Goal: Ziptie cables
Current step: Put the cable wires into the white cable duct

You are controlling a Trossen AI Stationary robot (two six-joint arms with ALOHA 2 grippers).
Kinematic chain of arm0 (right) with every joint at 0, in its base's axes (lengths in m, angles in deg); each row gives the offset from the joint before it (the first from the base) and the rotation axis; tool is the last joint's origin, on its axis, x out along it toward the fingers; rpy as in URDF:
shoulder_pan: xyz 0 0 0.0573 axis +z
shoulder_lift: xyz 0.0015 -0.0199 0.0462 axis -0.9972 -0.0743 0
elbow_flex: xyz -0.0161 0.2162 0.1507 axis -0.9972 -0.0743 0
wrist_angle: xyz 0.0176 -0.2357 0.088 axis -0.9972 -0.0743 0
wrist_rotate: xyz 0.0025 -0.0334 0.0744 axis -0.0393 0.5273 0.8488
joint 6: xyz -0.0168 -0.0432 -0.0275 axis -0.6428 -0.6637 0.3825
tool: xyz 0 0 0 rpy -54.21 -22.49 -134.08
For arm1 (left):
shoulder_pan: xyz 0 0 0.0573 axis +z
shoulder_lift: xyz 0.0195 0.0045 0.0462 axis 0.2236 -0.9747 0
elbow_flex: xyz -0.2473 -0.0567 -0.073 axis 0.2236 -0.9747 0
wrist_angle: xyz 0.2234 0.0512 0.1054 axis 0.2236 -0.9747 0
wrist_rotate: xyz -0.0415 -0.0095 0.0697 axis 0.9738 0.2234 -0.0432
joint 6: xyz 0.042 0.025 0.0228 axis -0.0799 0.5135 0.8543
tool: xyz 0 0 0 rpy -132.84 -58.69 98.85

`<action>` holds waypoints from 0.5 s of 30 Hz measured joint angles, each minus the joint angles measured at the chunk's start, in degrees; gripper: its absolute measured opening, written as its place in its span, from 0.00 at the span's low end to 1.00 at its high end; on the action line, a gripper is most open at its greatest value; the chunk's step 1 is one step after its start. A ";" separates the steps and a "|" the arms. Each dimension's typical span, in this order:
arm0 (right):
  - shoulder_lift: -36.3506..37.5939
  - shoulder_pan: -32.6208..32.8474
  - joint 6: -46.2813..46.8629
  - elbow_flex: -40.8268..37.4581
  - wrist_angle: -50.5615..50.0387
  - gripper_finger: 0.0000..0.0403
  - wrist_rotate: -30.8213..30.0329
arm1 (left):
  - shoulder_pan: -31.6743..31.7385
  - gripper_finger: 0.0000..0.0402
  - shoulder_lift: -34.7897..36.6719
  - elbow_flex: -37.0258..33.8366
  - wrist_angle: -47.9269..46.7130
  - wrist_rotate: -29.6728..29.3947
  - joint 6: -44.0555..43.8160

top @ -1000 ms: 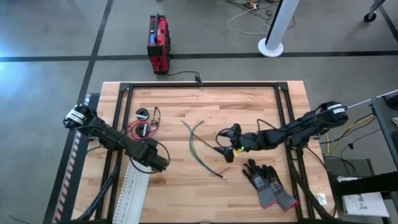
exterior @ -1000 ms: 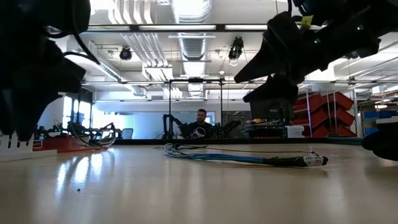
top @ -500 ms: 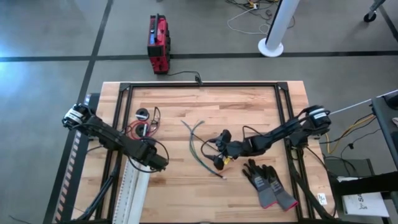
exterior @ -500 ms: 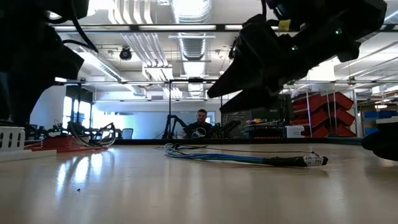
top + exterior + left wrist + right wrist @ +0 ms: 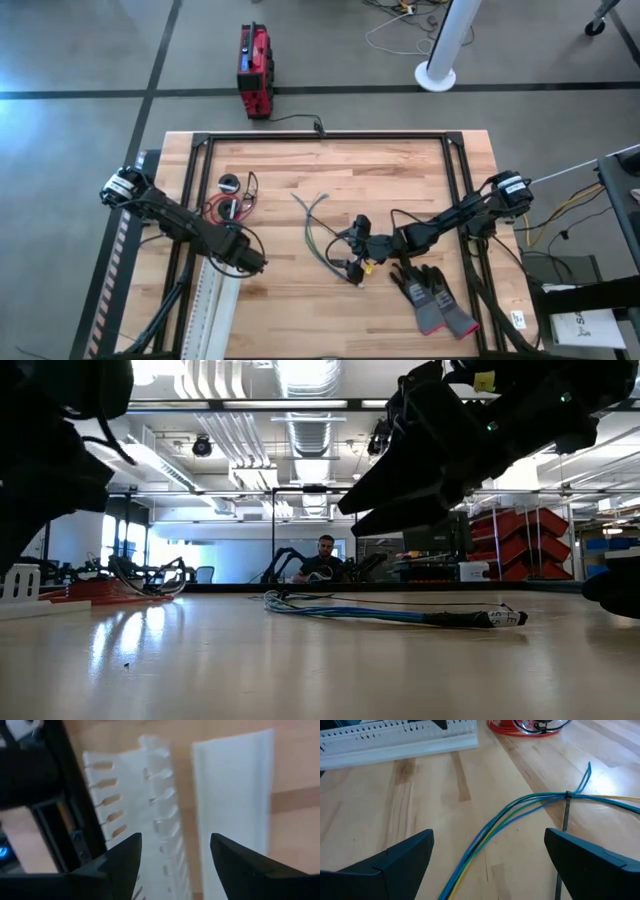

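Reaching in from the right edge of the high view, the right gripper (image 5: 352,256) hangs over the middle of the wooden bench (image 5: 400,170), directly above the lower end of the cables (image 5: 322,232). Its fingers (image 5: 390,862) stand wide apart with nothing between them, and the right wrist view shows the bundle of blue, green and yellow strands (image 5: 520,810) lying flat on the wood between the two tips, already cinched at one spot by a thin tie (image 5: 567,795). In the low view the same bundle (image 5: 390,614) stretches across the centre of the frame, the gripper dark in the upper right above it, clear of the surface. The left gripper (image 5: 250,262) sits in the lower left of the high view, over the top end of the white slotted strip (image 5: 214,310); its fingers (image 5: 125,857) are parted and empty above that strip (image 5: 150,820). A pair of black gloves (image 5: 432,295) lies lower right of the cables, and a small coil of red and black wire (image 5: 224,207) rests left of centre
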 joint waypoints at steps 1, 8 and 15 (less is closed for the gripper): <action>0.00 0.00 0.02 0.00 0.03 0.92 -0.01 | -0.02 0.55 0.02 -0.72 0.12 0.81 -0.64; 0.00 0.07 0.53 0.00 0.01 0.92 0.00 | -0.20 0.51 2.34 -8.02 17.18 2.33 0.05; 0.00 0.07 0.64 0.00 -0.01 0.92 -0.01 | -0.20 0.46 2.42 -13.16 20.31 3.49 -1.89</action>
